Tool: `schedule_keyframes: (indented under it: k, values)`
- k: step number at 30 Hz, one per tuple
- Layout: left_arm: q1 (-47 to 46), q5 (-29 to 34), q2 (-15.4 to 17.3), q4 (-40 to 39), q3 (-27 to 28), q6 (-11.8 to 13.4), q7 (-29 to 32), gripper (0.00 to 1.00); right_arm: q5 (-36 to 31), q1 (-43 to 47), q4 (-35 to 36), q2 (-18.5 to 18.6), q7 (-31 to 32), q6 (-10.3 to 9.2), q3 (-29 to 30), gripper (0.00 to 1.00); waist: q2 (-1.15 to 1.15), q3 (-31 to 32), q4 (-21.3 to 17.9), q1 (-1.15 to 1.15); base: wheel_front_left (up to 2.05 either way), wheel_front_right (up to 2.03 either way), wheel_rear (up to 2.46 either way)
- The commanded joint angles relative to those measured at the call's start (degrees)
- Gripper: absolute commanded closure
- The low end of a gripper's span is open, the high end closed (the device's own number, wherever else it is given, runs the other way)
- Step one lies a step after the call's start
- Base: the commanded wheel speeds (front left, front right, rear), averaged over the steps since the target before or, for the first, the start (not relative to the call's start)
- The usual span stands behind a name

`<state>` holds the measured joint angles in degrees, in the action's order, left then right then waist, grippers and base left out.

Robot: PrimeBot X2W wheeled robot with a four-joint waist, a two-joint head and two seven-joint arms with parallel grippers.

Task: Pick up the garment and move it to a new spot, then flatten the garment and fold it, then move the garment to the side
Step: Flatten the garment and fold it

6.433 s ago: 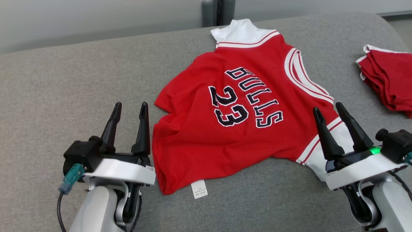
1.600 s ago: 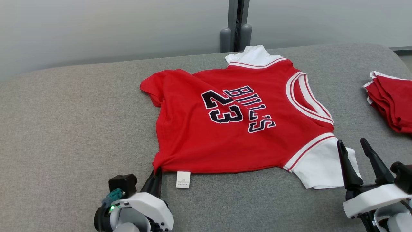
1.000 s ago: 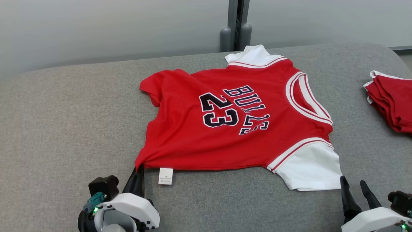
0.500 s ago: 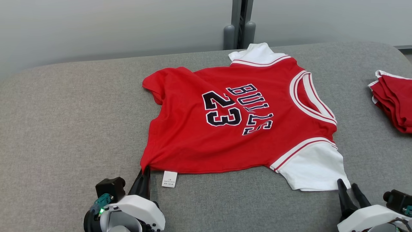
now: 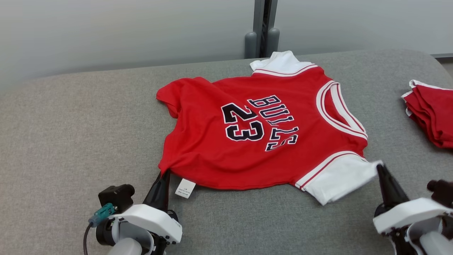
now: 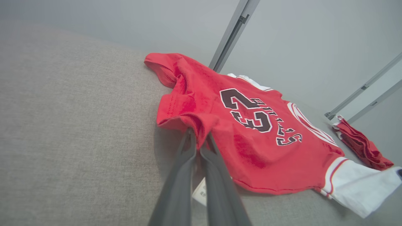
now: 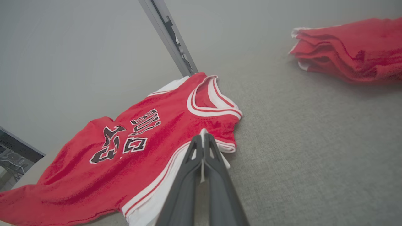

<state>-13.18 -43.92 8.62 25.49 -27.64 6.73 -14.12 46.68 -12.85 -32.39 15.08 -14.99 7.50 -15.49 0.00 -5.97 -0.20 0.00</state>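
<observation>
Sees the garment [image 5: 262,141] spread on the grey cushion [image 5: 70,141], hem leftward, collar rightward; lies ahead of both arms, long axis across them; clamps the near hem corner in the left gripper [image 5: 165,173]; pinches the white sleeve tip in the right gripper [image 5: 379,167], both equally near.

Folded red-and-white cloth pile [image 5: 430,117] at three o'clock, cut by the frame edge. Small white fabric tag [image 5: 184,188] at seven o'clock: print too tiny to read.
</observation>
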Motion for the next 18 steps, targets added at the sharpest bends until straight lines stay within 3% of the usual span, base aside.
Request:
schedule_keyframes:
  k: [1,5,9,18]
  values:
    - [-0.58,-0.92,0.74,-0.95,0.42,-1.11,0.57,1.00,-0.85,-0.60,2.49,0.89,-0.23,-0.01,0.99,1.00,0.00,0.55,-0.29,0.00,0.00,0.00,0.00]
    - [-1.99,-3.07,1.42,-4.88,1.03,-3.03,2.84,1.00,-6.08,-2.13,10.51,2.66,-0.25,-0.02,6.66,1.00,0.00,1.84,-0.63,0.00,0.00,0.00,0.00]
    - [-3.47,-5.87,2.63,-10.49,3.03,-3.81,5.30,1.00,-9.83,-3.51,17.82,2.02,-0.17,-0.01,10.26,1.00,0.00,2.96,-1.06,0.00,0.00,0.00,0.00]
    - [-10.39,-10.84,3.66,-22.16,6.96,-2.15,11.57,1.00,-13.67,-11.69,25.61,6.54,1.99,-0.01,9.67,1.00,0.00,3.66,-1.95,0.00,0.00,0.00,0.00]
